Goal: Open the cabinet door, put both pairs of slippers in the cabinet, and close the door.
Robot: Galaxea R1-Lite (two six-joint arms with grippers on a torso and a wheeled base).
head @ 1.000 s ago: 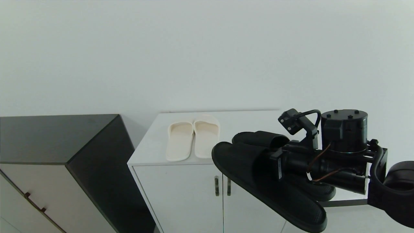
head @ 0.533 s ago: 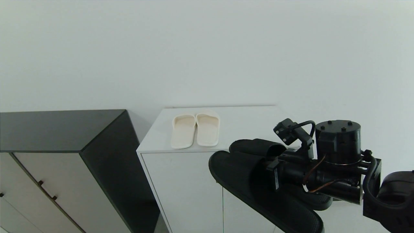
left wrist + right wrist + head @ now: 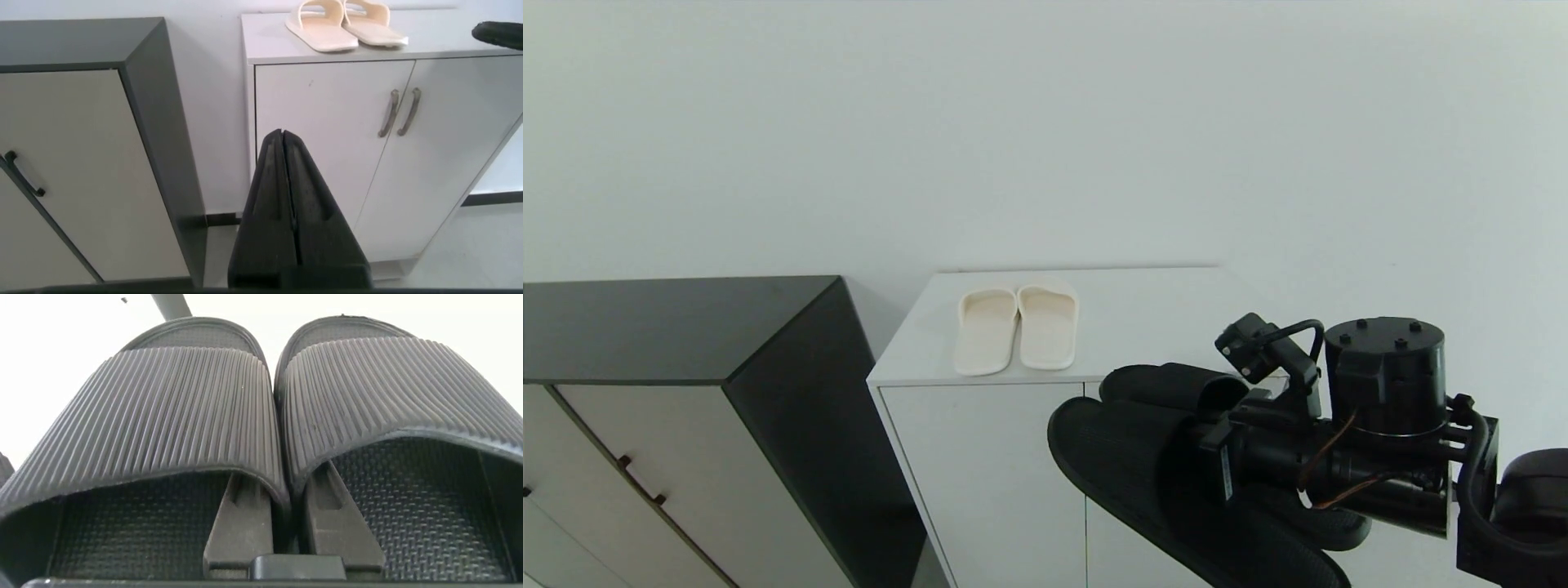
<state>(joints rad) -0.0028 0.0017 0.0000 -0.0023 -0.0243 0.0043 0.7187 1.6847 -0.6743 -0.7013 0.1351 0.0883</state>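
Black slippers: your pair of black ribbed rubber slippers (image 3: 1127, 457) hangs in the air in front of the white two-door cabinet (image 3: 980, 474), toes toward it and tilted, a little above the level of its top.
Right hand: your right hand (image 3: 284, 498) has one finger under each strap and is closed on the two inner side walls, pinching the slippers together side by side.
Cream slippers: the pair of cream moulded slippers (image 3: 1015, 328) lies side by side on the cabinet's top, well apart from your right hand.
Cabinet doors: both are closed, with the two metal bar handles (image 3: 400, 113) next to each other at the centre seam.
Left hand: your left hand (image 3: 283, 139) is low in front of the cabinet, fingers pressed together, holding nothing.
Hard to see: the farther black slipper is mostly hidden behind the nearer one and the right arm, and the nearer heel is cut off by the head view's lower edge.
Alongside: a black-topped cabinet with beige fronts (image 3: 686, 327) stands left of the white one.
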